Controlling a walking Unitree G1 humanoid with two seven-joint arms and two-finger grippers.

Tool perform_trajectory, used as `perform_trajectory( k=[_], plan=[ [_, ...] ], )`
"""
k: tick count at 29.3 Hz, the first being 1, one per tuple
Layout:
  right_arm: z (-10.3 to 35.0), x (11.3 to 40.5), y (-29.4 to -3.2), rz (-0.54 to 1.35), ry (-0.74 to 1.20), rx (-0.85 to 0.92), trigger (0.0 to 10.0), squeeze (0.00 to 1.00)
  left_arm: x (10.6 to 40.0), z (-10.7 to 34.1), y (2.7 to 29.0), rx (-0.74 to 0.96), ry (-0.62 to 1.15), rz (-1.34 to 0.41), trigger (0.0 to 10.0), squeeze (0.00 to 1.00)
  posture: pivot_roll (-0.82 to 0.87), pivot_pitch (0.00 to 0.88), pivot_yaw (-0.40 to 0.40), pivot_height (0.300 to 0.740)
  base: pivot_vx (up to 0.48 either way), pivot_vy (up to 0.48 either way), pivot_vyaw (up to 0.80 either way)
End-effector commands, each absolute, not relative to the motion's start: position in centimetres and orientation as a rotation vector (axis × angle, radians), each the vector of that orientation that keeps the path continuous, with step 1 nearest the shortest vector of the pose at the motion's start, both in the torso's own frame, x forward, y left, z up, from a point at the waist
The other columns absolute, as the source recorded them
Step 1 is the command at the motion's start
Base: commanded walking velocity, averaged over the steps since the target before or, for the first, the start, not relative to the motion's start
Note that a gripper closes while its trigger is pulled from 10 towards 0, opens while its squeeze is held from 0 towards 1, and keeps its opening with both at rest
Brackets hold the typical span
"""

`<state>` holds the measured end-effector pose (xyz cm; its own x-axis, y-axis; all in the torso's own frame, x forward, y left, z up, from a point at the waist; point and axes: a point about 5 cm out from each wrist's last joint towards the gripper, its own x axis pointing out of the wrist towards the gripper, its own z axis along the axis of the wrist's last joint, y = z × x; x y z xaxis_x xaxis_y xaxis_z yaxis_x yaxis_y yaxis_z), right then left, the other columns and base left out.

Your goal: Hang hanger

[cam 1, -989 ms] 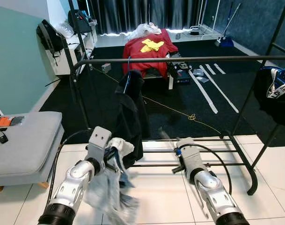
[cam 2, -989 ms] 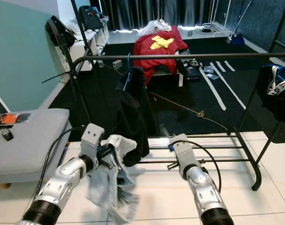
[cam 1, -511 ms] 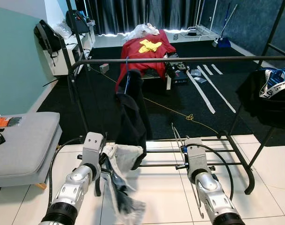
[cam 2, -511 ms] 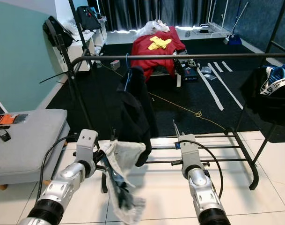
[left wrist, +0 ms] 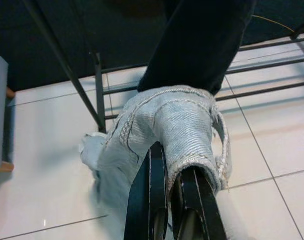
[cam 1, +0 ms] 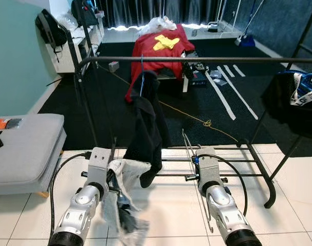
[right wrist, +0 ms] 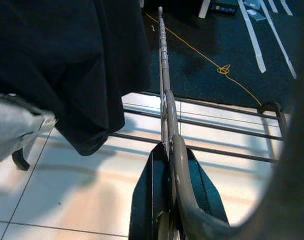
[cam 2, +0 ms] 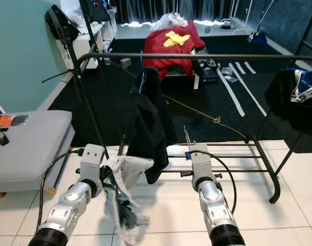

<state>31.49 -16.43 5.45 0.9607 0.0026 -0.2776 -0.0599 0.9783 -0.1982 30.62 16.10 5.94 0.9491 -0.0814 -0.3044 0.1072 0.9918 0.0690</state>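
While my right gripper (right wrist: 167, 150) pinches a thin metal hanger (right wrist: 164, 75) at lower centre of the frame, its wire rises toward the clothes rack's (cam 1: 196, 59) lower bars. My left gripper (left wrist: 169, 200) clamps pale denim cloth (left wrist: 161, 130) beside a black garment (cam 1: 148, 118) hanging from the top rail.

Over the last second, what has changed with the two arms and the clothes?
The left gripper has drawn in and now holds the pale jeans right under the hem of the dark garment on the rail. The right gripper has turned the metal hanger so that it points up toward the rail. Both jaws stayed shut, and the dark garment stayed hanging.
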Motion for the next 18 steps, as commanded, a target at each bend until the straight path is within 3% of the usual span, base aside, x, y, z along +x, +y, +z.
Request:
perform_trajectory(
  k=[1, 7, 18],
  plan=[
    [5.1, 31.3, -16.2, 0.040, 0.281, -0.216, 10.0, 0.00, 30.7, 6.0, 15.8, 0.089, 0.287, -0.094, 10.0, 0.00, 0.02, 0.119, 0.022, 0.740, 0.000, 0.000, 0.00],
    [5.2, 31.3, -16.3, 0.050, 0.272, -0.231, 10.0, 0.00, 31.0, 6.5, 15.3, 0.069, 0.266, -0.094, 10.0, 0.00, 0.01, 0.122, 0.004, 0.740, 0.000, -0.111, 0.00],
    [5.3, 31.3, -16.7, 0.052, 0.261, -0.235, 10.0, 0.00, 30.9, 7.1, 14.5, 0.049, 0.262, -0.118, 10.0, 0.00, 0.01, 0.138, 0.010, 0.740, 0.000, -0.467, 0.00]
  ],
)
